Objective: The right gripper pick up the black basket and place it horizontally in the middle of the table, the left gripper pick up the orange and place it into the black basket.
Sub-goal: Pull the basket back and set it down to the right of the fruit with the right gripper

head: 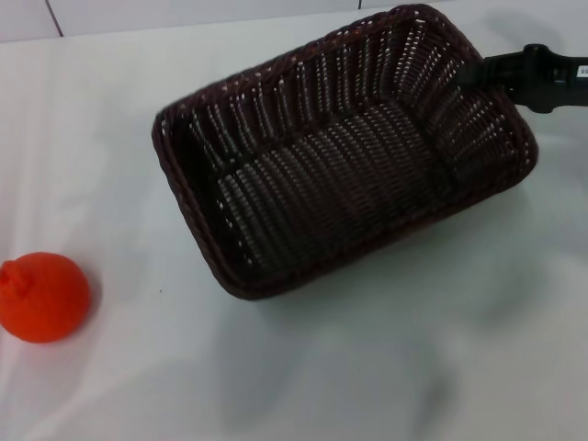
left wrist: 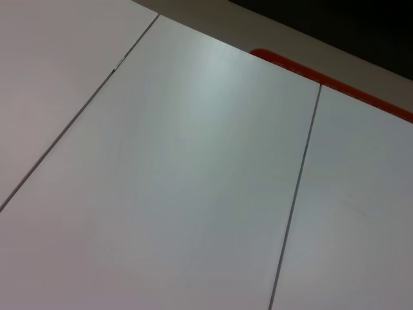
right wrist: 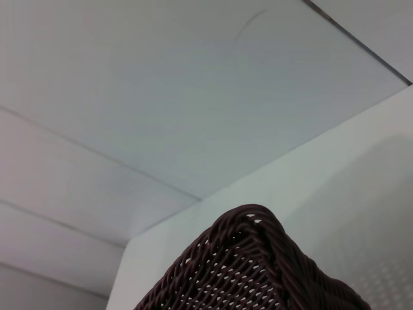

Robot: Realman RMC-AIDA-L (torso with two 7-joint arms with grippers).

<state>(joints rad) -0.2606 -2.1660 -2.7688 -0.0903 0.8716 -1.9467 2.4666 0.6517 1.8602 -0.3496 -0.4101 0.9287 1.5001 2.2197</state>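
The black basket (head: 340, 184) is a large dark woven basket in the middle of the head view, slanted, its open side up. My right gripper (head: 469, 75) reaches in from the far right and is shut on the basket's right rim. The basket's soft shadow falls on the table (head: 413, 367) nearer me, so the basket hangs above the top. A corner of its braided rim fills the low part of the right wrist view (right wrist: 251, 271). The orange (head: 43, 296) sits on the table at the near left, well apart from the basket. My left gripper is out of view.
The left wrist view shows only white panels (left wrist: 193, 168) with thin seams and a red strip (left wrist: 335, 81) along a far edge. A white wall (head: 184, 14) runs behind the table.
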